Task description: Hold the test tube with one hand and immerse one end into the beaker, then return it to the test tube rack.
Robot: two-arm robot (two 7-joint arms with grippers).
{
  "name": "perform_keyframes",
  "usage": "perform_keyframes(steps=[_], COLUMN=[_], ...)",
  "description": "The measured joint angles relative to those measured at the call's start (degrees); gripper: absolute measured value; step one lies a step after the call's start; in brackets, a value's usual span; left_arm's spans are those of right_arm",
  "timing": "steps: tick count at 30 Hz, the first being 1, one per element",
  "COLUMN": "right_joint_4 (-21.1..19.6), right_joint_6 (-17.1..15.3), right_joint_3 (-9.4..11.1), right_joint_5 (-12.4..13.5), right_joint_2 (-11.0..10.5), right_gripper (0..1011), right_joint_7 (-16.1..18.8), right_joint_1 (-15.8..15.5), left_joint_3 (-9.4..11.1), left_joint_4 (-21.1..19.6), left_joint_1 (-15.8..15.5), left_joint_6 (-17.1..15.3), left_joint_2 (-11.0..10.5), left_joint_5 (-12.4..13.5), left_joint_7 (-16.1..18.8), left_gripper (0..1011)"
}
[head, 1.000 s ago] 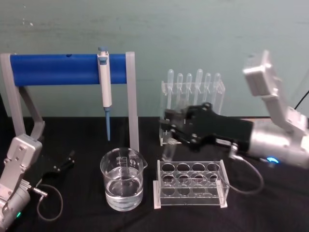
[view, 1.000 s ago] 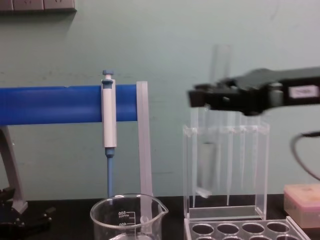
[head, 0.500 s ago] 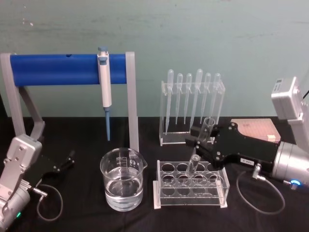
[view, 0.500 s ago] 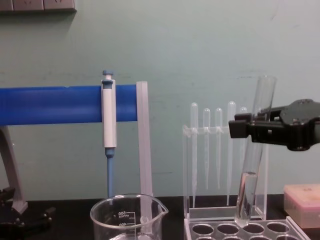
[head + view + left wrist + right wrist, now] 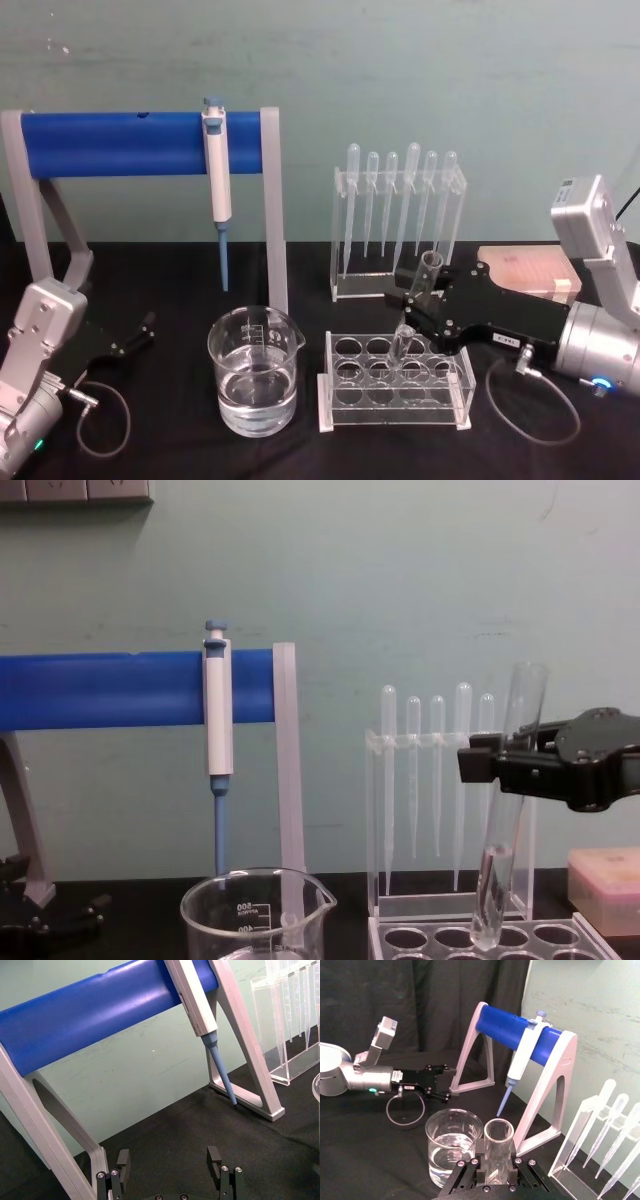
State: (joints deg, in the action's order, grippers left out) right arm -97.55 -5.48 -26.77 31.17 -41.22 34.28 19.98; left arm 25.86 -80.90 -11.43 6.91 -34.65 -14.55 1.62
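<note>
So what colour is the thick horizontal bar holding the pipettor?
The bar is blue; clearest in head view.

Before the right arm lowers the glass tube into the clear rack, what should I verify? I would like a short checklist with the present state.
1. Right gripper shut on the clear glass test tube: ok.
2. Tube upright: not ok, it tilts.
3. Tube tip centred over a hole of the clear multi-hole rack: cannot tell.
4. Wide glass beaker apart from the tube: ok.
5. Left gripper open, parked at the left: ok.
</note>
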Motion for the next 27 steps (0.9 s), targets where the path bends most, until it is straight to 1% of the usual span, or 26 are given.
perform_keyframes(steps=[3, 11, 27], right_joint_4=[1.2, 2.5, 4.2], right_joint_6=[0.4, 0.8, 1.0], right_joint_3=[-0.1, -0.5, -1.2], right_joint_5=[-0.4, -1.0, -2.3], right_joint_2=[0.8, 2.0, 3.6], right_gripper=[226, 226, 226], right_joint_7=[0.2, 0.5, 0.9], right_joint_1=[0.2, 0.4, 1.0], left_joint_3=[0.0, 0.0, 0.0], left_joint_4=[0.0, 0.0, 0.0], left_joint_1=[0.0, 0.0, 0.0], left_joint_6=[0.0, 0.0, 0.0], left_joint_2=[0.0, 0.0, 0.0], left_joint_5=[0.0, 0.0, 0.0], left_joint_7=[0.0, 0.0, 0.0], left_gripper=[1000, 1000, 1000])
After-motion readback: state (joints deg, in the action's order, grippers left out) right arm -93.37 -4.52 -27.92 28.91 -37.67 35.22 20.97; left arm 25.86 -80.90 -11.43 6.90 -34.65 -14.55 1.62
